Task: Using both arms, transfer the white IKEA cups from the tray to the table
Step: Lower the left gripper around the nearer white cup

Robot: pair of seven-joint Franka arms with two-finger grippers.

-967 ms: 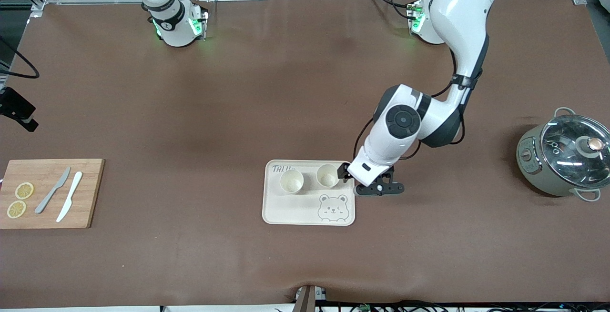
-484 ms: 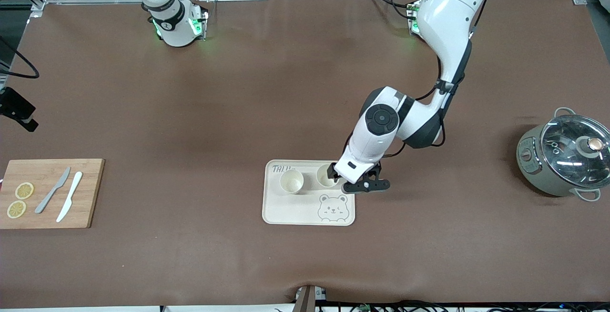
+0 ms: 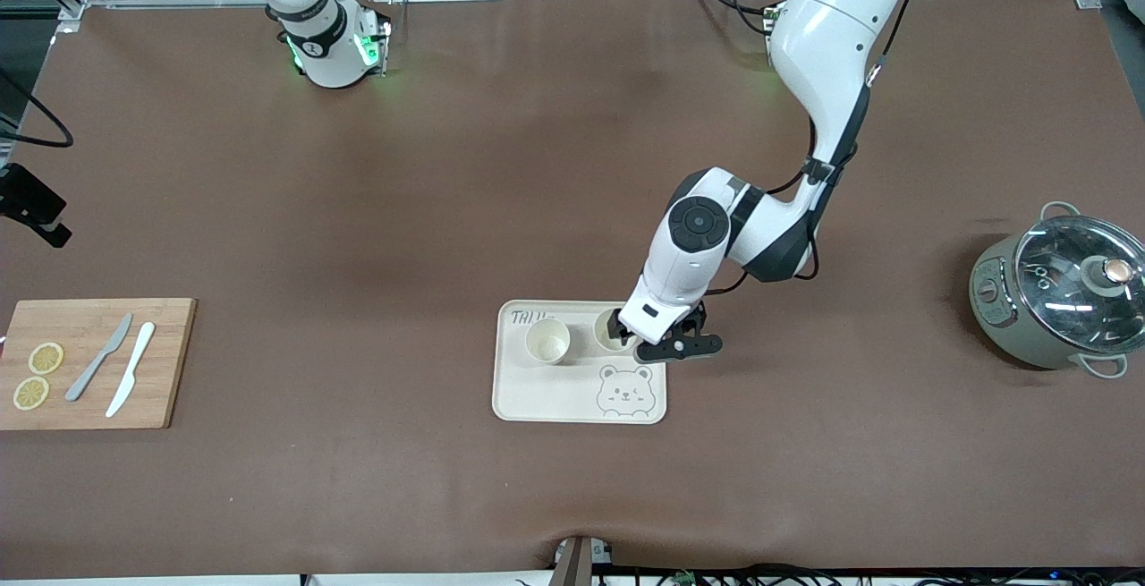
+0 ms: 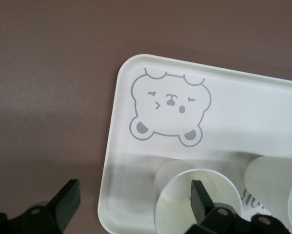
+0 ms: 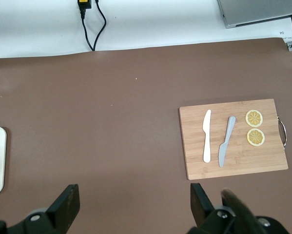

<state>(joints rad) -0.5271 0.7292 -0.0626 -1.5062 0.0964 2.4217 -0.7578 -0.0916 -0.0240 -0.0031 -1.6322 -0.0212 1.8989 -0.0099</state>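
Cream tray point(image 3: 546, 403) lies on the brown table point(image 3: 358, 496), toward the front camera, bear drawing point(image 3: 624, 389) on its nearer part. Two white cups stand upright on its farther part, apart from each other: cup A point(image 3: 547, 341) toward the right arm's end, cup B point(image 3: 606, 329) toward the left arm's.

Left gripper point(image 4: 136, 197) is over cup B point(image 4: 197, 202), released; one finger point(image 4: 199, 195) is over the cup mouth, the other outside the tray's edge.

Handling estimate: light, rigid, smooth tapered wall, probably slippery. Grip across the rim wall.

Right gripper point(image 5: 131, 200) waits, released, above bare table.
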